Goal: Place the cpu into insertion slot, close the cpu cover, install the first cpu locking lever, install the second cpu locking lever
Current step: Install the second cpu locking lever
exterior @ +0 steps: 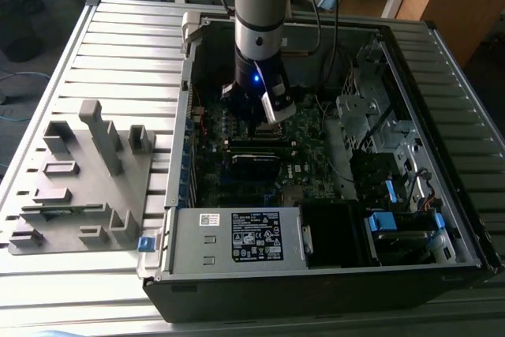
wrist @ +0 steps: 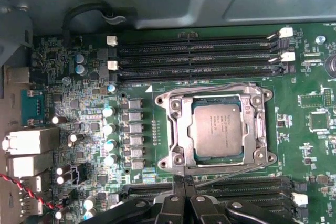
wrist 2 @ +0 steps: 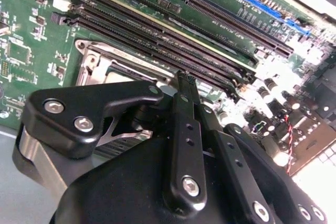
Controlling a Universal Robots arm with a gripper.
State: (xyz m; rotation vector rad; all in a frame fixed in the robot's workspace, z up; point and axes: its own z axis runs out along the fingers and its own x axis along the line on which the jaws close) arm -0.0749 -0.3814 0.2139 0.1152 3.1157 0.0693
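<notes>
Arm [exterior: 259, 5] plunges vertically into our case; gripper [wrist: 184, 181] pressed together beside the cpu cover's [wrist: 176, 124] edge, cpu [wrist: 216, 130] seated.

No print but "DELL" on the green board can be made out well enough to read. A white-and-black label [exterior: 254, 237] on the grey power-supply box [exterior: 237, 234] in the exterior view carries lines of text and symbols too small to tell. In the first wrist view, the cpu [wrist: 219, 129] bears faint printed lines on its metal face, also illegible.
</notes>
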